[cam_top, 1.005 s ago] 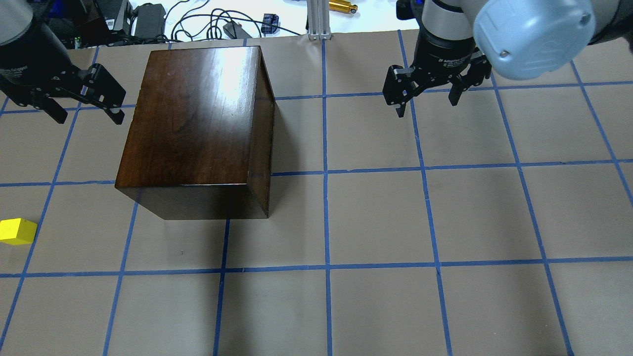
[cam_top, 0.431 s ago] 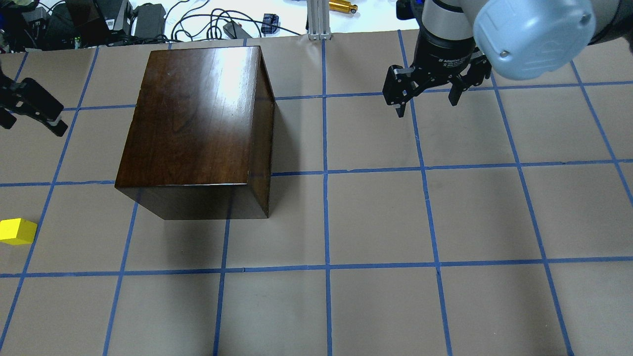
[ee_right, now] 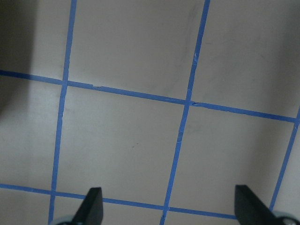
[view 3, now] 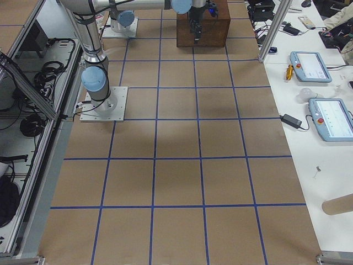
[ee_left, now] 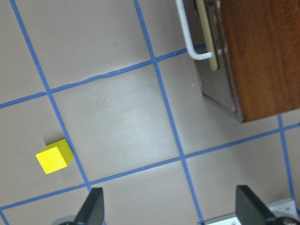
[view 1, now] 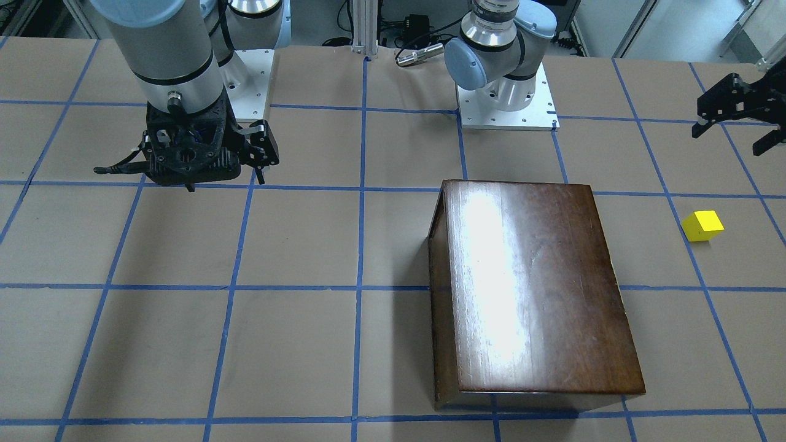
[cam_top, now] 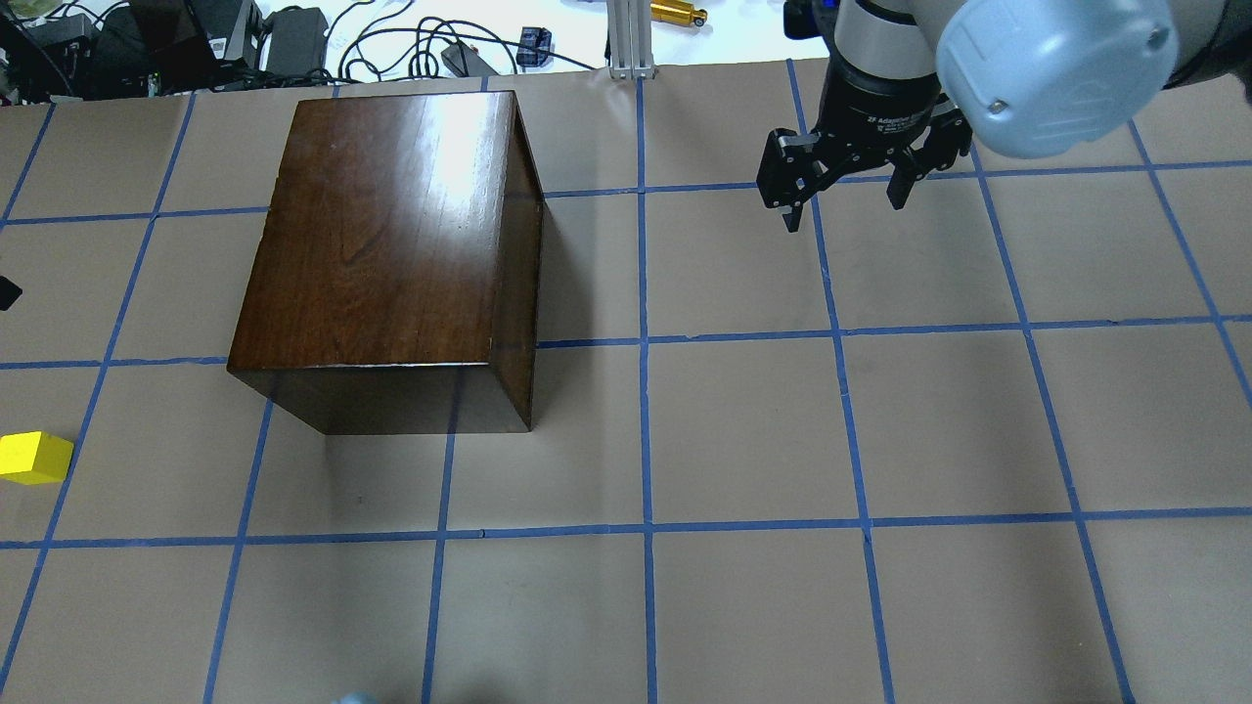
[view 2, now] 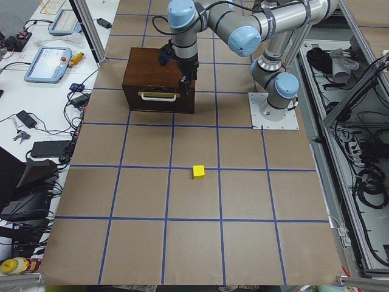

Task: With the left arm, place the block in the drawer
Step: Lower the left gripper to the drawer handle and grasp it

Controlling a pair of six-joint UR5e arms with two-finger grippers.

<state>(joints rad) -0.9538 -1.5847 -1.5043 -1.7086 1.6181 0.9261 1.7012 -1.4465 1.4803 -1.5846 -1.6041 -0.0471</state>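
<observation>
Spread wide and empty, the left hand hangs high above the tabletop, its fingers far apart with nothing between them — it touches neither the block nor the cabinet. The small yellow block sits on the tabletop to the robot's left of the cabinet, well apart from it and just beside a blue tape line, out in front of the face that carries the drawer. That drawer looks shut: its dark front lies close against the cabinet and only the white handle stands proud. The step in hand reads as the approach, and since the drawer appears closed, the tidy order is probably to pull it open first, then fetch the block. For the handle, the hand should come down level with the bar, fingers either side of it, close firmly and draw straight out along the drawer's run so the cabinet does not skid. For the block, it should descend squarely over the cube with the fingers lined up on two opposite flat faces, not the corners. The right hand waits over bare tabletop well off to the other side, its fingers likewise apart and holding nothing
</observation>
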